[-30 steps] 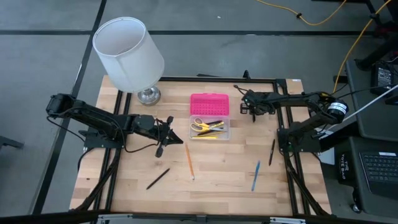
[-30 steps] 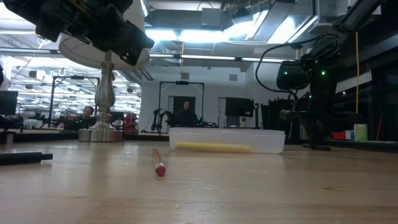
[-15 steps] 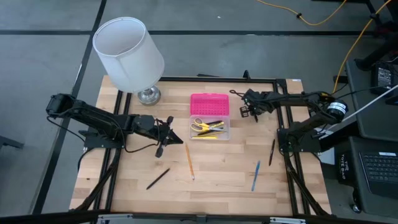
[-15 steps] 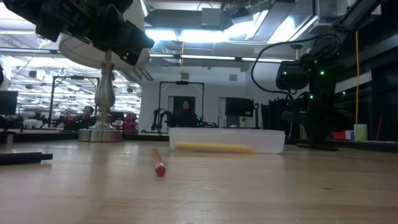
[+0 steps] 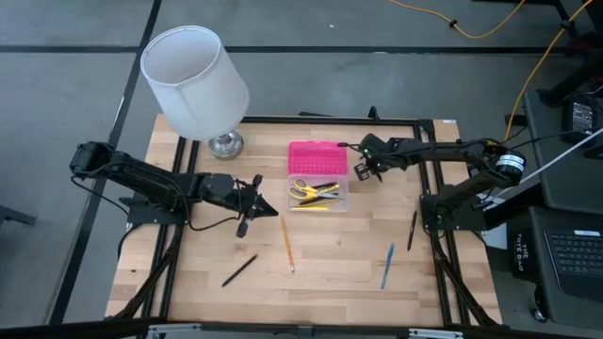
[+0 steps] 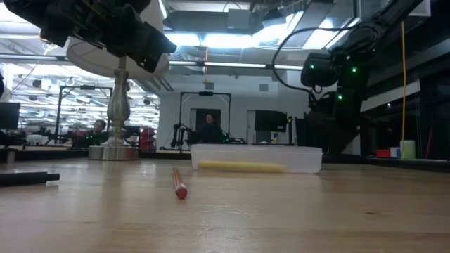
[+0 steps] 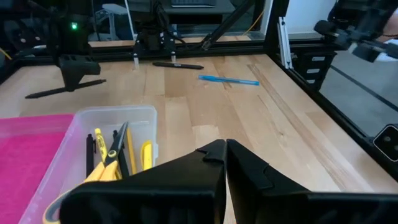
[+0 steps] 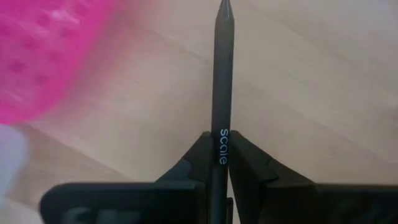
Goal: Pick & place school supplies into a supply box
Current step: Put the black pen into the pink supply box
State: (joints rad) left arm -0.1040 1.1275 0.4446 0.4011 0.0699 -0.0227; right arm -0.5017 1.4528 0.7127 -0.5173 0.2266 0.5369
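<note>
With the supply box (image 5: 317,193) sitting open mid-bench, pink lid (image 5: 317,157) flipped flat on its lamp-side edge, the right gripper (image 5: 362,167) is hovering just beside the lid's right end, clamping a black pencil (image 8: 222,81) between its fingers. The wrist view shows the pencil pinched near its middle, tip pointing forward, pink lid off to one side below it. My read: it's holding the pencil lengthwise so it can drop flat into the clear tray, which is about pencil-long.

Tray is already holding yellow-handled scissors (image 5: 303,189) plus a few pens.

Left gripper (image 5: 256,200) is parked just left of the box, clenched on nothing, likely staying clear of the drop path.

Still lying loose on the bench, on the side of the box away from the lamp (image 5: 195,80): orange pencil (image 5: 286,243), black pen (image 5: 239,270), blue pen (image 5: 387,266), and a dark pen (image 5: 412,230) by the right arm's base.
</note>
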